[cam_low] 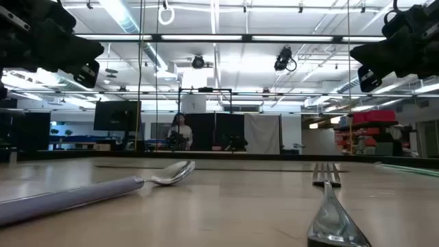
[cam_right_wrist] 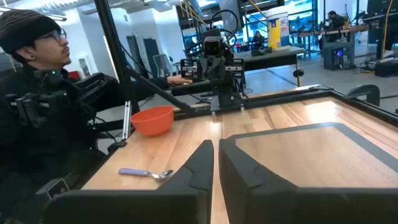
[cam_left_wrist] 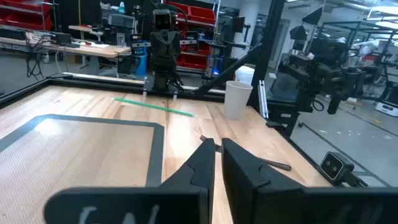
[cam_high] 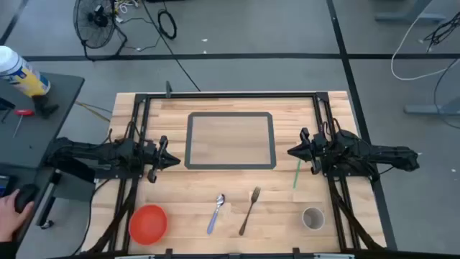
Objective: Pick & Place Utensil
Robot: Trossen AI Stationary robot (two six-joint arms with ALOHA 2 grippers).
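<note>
Though no writing legible, left claw (cam_high: 172, 160) and right claw (cam_high: 293, 152) nearly closed, empty

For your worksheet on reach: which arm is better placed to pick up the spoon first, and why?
Probably the left. The spoon lies left of the fork, on the side of the left gripper. The right gripper has the fork lying between.
</note>
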